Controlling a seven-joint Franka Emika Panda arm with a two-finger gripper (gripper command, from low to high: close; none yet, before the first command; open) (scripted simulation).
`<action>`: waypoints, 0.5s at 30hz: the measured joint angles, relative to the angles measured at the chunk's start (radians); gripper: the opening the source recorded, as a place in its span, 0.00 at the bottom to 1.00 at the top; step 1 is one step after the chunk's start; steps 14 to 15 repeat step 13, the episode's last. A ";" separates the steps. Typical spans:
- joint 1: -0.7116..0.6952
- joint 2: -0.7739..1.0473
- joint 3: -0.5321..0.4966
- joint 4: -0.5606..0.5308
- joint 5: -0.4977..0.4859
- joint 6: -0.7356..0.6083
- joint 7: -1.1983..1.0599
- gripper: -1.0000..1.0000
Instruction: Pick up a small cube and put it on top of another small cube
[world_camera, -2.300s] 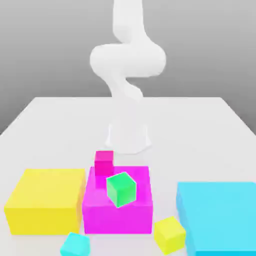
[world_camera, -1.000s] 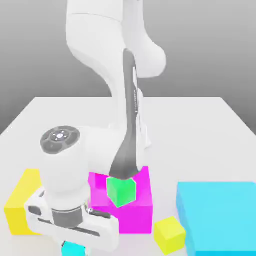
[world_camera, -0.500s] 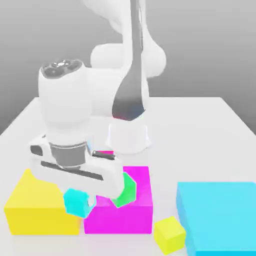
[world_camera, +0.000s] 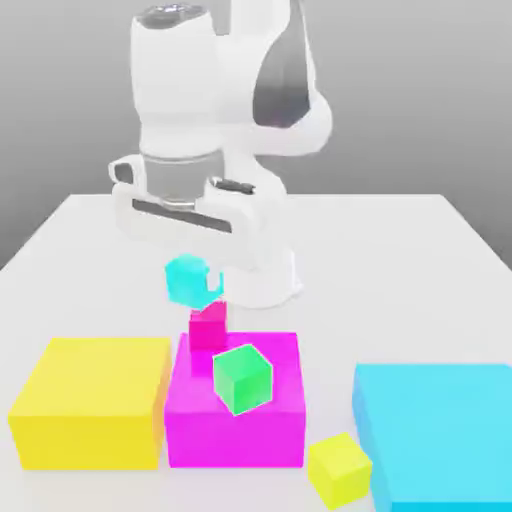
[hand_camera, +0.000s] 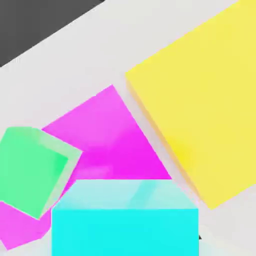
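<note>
In the exterior view, the white arm reaches forward over the table (world_camera: 90, 225), and its gripper (world_camera: 195, 288) hangs above the middle of the scene, clamped on the small cyan cube (world_camera: 186, 279). The cube is in the air, clear of everything below. Just under it, and slightly toward the exterior view's right, sits the small pink cube (world_camera: 208, 326), which appears to rest on the large magenta block (world_camera: 235, 425), near its back edge. A small green cube (world_camera: 243, 378) sits tilted on top of that block. The large yellow block (world_camera: 90, 400) lies on the exterior view's left, the large cyan block (world_camera: 440, 430) on the right, and a small yellow cube (world_camera: 339, 467) rests on the table between the magenta and cyan blocks.

In the hand view, the small cyan cube (hand_camera: 125, 220) sits close to the camera, held between the fingers. Beyond it lie the magenta block (hand_camera: 107, 135), the green cube (hand_camera: 30, 170) on it, and the yellow block (hand_camera: 205, 105) alongside.

The pick looks done, and the carry to the pink cube is under way. The next move calls for centring the cyan cube over the pink one, squaring their faces, lowering until they touch, and only then opening the fingers. The target top is small, so an offset could let the cube tip off.
</note>
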 joint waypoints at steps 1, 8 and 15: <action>-0.006 -0.036 0.007 -0.021 0.000 -0.015 0.013 0.00; -0.026 0.009 0.027 -0.126 0.003 0.134 0.045 0.00; -0.028 0.060 0.029 -0.145 0.003 0.205 0.046 1.00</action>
